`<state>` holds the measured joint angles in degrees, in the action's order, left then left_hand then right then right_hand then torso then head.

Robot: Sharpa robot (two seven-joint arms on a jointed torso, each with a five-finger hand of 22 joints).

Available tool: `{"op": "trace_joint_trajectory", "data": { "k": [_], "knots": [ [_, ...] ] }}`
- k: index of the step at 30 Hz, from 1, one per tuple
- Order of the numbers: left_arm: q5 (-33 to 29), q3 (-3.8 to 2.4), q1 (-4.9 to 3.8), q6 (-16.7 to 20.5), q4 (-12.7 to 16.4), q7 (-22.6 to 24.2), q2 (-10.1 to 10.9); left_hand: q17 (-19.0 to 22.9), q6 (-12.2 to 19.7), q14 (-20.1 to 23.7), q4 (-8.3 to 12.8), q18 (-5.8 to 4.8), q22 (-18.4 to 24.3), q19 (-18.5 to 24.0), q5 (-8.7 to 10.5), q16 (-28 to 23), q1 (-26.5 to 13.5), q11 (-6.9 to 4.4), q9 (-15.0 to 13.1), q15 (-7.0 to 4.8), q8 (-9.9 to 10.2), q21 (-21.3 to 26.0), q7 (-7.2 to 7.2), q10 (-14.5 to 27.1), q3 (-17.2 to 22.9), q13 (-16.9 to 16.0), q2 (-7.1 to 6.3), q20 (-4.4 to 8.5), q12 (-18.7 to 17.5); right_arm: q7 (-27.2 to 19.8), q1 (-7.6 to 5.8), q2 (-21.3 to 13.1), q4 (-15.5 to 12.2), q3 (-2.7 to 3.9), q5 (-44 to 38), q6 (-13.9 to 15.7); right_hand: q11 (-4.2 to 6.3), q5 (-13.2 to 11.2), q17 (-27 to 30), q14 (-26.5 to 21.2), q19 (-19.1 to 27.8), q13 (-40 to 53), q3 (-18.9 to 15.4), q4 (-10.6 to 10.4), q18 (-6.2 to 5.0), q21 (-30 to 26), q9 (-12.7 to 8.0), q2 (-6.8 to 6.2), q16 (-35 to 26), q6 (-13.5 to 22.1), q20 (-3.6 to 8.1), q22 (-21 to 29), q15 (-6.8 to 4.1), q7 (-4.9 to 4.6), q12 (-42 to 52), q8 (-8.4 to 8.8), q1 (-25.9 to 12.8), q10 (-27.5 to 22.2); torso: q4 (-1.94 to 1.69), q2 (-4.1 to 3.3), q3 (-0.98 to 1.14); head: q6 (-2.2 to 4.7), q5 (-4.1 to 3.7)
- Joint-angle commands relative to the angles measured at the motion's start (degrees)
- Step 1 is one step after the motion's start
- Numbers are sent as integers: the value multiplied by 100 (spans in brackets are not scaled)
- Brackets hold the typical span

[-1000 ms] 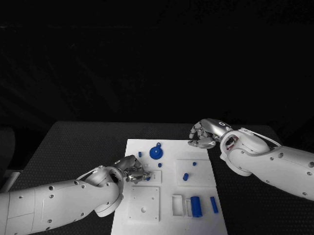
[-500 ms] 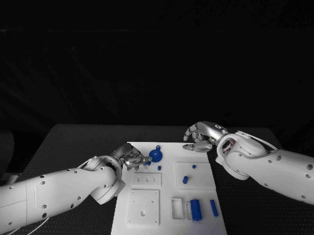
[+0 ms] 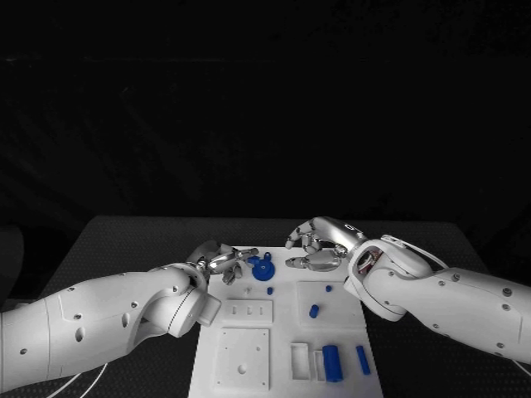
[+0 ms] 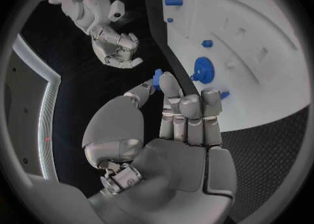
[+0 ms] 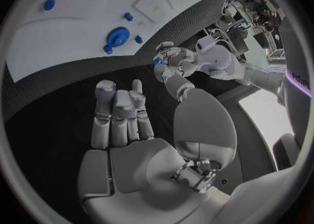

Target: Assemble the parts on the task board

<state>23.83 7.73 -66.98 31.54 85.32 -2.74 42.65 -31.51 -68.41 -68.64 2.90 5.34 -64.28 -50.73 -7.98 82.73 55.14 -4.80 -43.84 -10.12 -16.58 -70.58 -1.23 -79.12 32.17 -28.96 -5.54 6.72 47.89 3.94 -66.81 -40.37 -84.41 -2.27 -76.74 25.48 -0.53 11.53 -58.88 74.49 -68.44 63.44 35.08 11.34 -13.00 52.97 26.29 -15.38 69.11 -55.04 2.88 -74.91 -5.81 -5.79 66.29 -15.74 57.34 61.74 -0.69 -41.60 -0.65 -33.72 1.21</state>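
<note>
On your left, the left hand (image 3: 221, 262) hangs above the far left corner of the task board (image 3: 243, 348), and it pinches a small blue part (image 4: 157, 77) between the thumb and a fingertip while the other fingers stay curled close together; you see this best in the left wrist view, and the right wrist view shows the same blue piece at the fingertips of that hand (image 5: 171, 63). Just beside this hand, on the far end of the board, stands a round blue part with a knob (image 3: 263, 265), and a small blue peg (image 3: 270, 290) stands a little nearer to you. In the middle of the board there are two more small blue pieces (image 3: 314, 311), and at the near right side two longer blue bars (image 3: 332, 361) lie side by side next to a white slot. On your right, the right hand (image 3: 316, 246) hovers above the far right edge of the board, its fingers half curled and apart, and it holds nothing; the right wrist view shows its palm (image 5: 134, 145) bare.
</note>
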Motion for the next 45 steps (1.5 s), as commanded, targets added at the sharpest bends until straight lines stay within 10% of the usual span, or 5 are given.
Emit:
{"op": "trace_joint_trajectory", "data": {
  "k": [1, 6, 45],
  "knots": [
    [-1275, -2, -7, -209, 12, 789, -13, 29, 62, 132, 368, -35, 28, 61, 132, -55, 188, 7, 20, -66, 38, 33, -19, 75, 320, 24, 220, 829, -51, -192, 6, 77, 12, -3, 373, 174, -51, -64, -5, -12, 34, 7, -18, 42, -200, -32, -13, 62, -28, 242, 4, -95, 52, -177, -2, 42, 14, -28, -5, 2, 7, 25, 11],
    [-1492, -2, -7, -371, 17, 951, -42, 56, 100, 170, 409, -53, 59, 105, 156, -94, 214, 14, 28, -57, 50, 56, -30, 132, 323, 44, 227, 820, -94, -124, 18, 227, 82, -16, 655, 196, -108, -344, 0, -102, 127, 5, -93, 95, -200, -95, -36, 61, -75, 384, -49, -87, 109, -234, -15, 104, -18, -142, -4, 9, 5, 32, 6],
    [-1327, 2, -6, -792, 51, 1053, -91, 95, 267, 275, 531, -108, 122, 205, 231, -133, 354, 49, 37, -23, 91, 69, -73, 280, 343, 58, 230, 804, -151, -182, 26, 521, 213, -22, 1115, 85, -138, -320, -15, -131, 140, -6, -127, 43, -200, -118, -53, 270, -54, 442, -69, -96, 140, -263, 56, 99, -76, -206, -6, -4, 9, 85, 16]
  ]
}}
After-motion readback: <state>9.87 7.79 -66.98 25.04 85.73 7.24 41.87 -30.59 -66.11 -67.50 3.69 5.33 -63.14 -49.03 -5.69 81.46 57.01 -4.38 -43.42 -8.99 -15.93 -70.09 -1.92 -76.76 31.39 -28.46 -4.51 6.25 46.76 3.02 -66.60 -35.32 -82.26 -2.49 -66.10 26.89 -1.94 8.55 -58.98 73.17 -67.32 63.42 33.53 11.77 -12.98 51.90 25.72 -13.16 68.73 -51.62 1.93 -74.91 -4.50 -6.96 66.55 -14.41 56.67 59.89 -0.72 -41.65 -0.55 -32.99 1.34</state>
